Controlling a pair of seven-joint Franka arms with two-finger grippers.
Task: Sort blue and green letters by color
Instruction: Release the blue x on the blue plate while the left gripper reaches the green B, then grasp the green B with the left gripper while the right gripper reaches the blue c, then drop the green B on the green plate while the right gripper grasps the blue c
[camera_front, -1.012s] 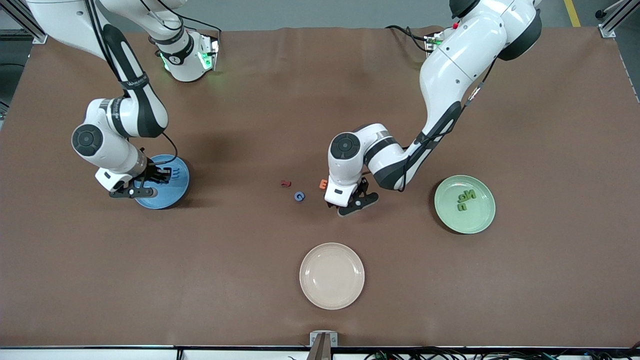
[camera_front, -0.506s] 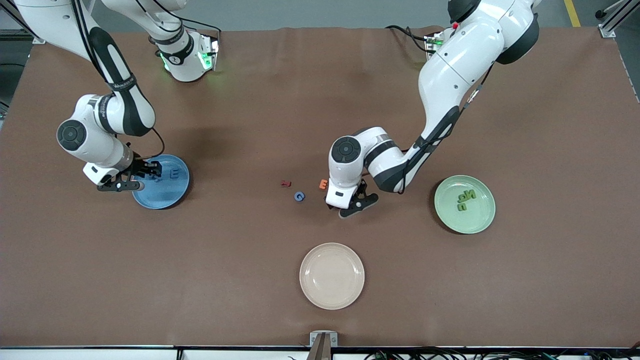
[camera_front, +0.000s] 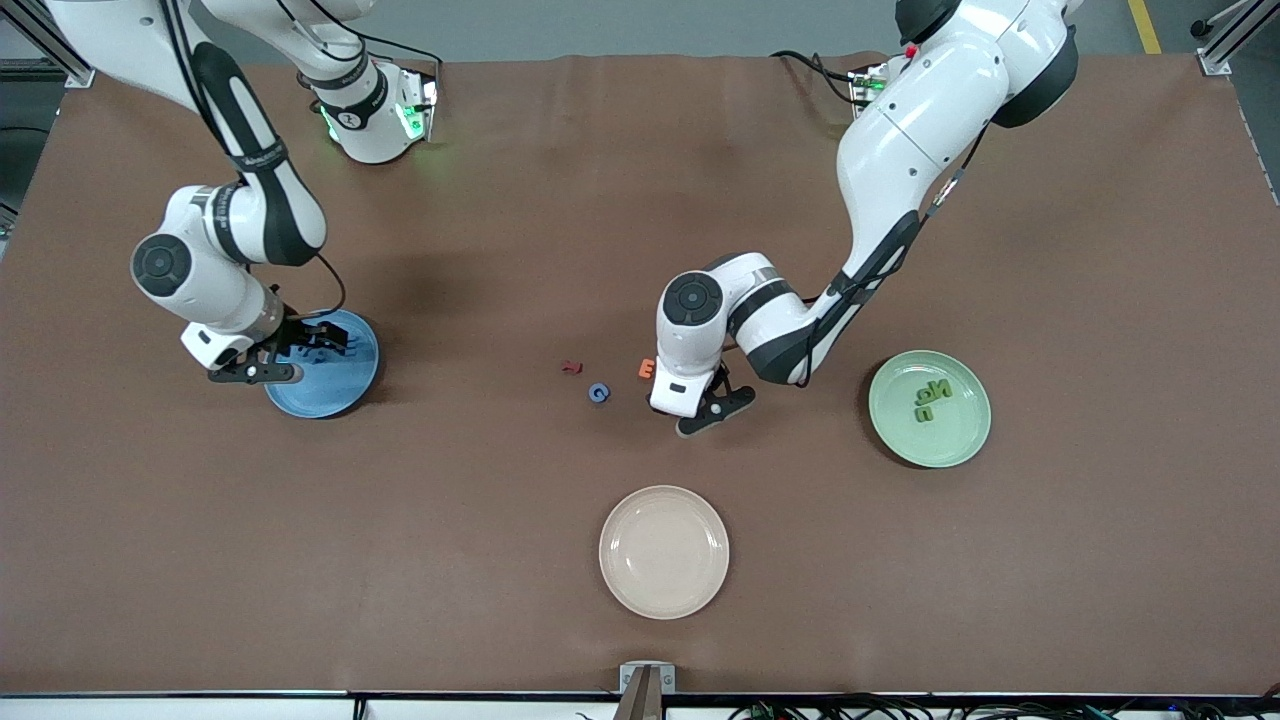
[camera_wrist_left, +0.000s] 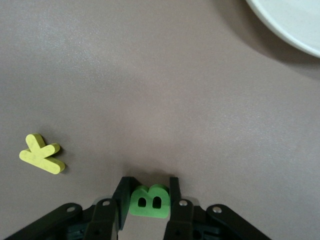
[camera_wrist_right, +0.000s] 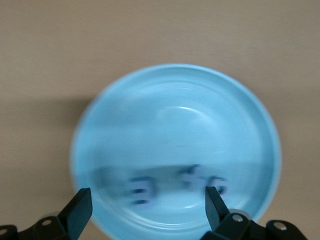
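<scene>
My left gripper is low at the table's middle, shut on a green letter B; the jaws press on both its sides. A blue letter G lies on the table beside it, toward the right arm's end. The green plate holds three green letters. My right gripper hangs open and empty over the blue plate. In the right wrist view the blue plate holds blurred blue letters.
A red letter and an orange letter lie near the blue G. A yellow letter K lies close to the left gripper. A pale pink plate stands nearer the front camera; a pale plate rim shows in the left wrist view.
The right gripper shifted only a little and stayed over the blue plate. The left gripper has barely moved.
</scene>
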